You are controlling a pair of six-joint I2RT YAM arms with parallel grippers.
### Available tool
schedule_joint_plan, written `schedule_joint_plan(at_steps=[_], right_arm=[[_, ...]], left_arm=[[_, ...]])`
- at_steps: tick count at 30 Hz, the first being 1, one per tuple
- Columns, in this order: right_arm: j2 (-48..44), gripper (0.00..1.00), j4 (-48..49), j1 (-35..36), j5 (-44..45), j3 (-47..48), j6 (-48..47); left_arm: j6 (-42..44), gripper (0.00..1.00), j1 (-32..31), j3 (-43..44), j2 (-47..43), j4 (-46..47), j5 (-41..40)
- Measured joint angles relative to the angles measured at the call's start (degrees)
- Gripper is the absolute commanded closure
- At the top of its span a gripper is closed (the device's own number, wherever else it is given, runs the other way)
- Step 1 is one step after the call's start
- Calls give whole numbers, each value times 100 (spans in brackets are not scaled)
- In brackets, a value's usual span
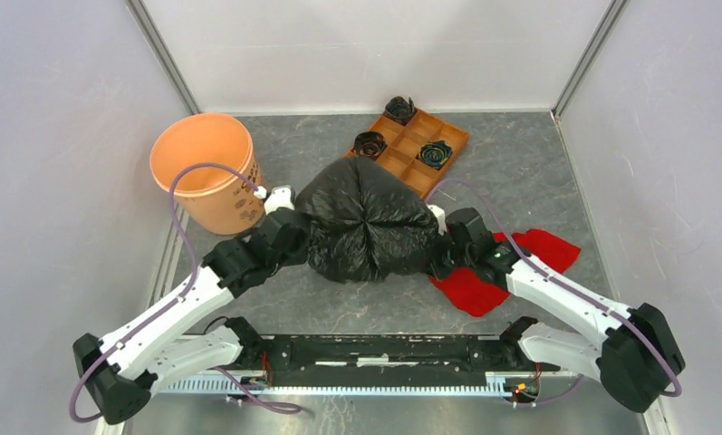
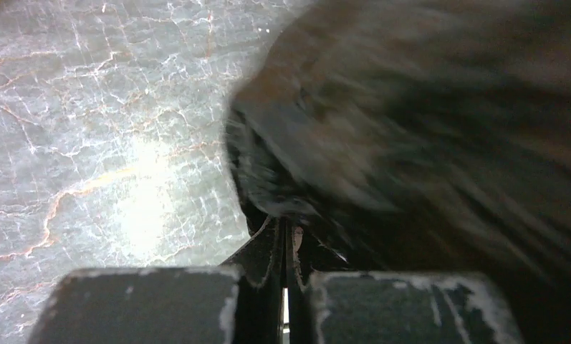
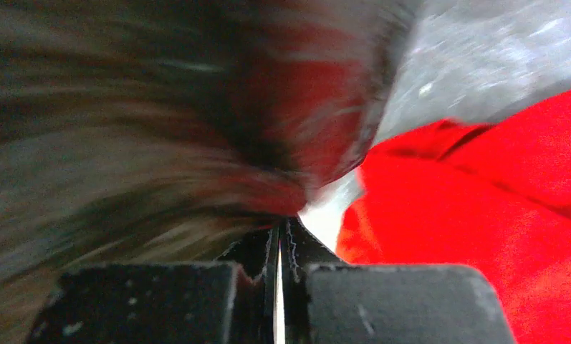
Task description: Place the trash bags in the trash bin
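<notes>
A large wrinkled black trash bag (image 1: 366, 222) is spread between my two grippers above the table's middle. My left gripper (image 1: 295, 237) is shut on the bag's left edge; in the left wrist view the black film (image 2: 411, 129) bunches right at the closed fingertips (image 2: 286, 228). My right gripper (image 1: 443, 258) is shut on the bag's right edge; the right wrist view shows blurred black film (image 3: 125, 129) at its closed tips (image 3: 281, 231). The round orange trash bin (image 1: 207, 172) stands upright and open at the left, just beyond the left gripper. Small black wads (image 1: 434, 154) sit in the tray.
A flat orange tray with square compartments (image 1: 402, 159) lies at the back behind the bag. A red cloth (image 1: 511, 267) lies under and beside the right gripper, also in the right wrist view (image 3: 483, 215). Walls enclose the table on three sides.
</notes>
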Motion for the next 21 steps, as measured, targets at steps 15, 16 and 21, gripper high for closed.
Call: schedule_joint_plan(at_steps=[15,16,21], right_arm=[[-407,100,748,-170,-1663,3318,474],[-267,100,879,-339,-1685,3311,619],[697,100,1095,-848,-1963,2061,1099]], left_arm=[[619,98,291,3838,922,-33,-828],[645,98,448,3729,1073,-52,-789],[656,98,1373,1873,1532,-205,31]])
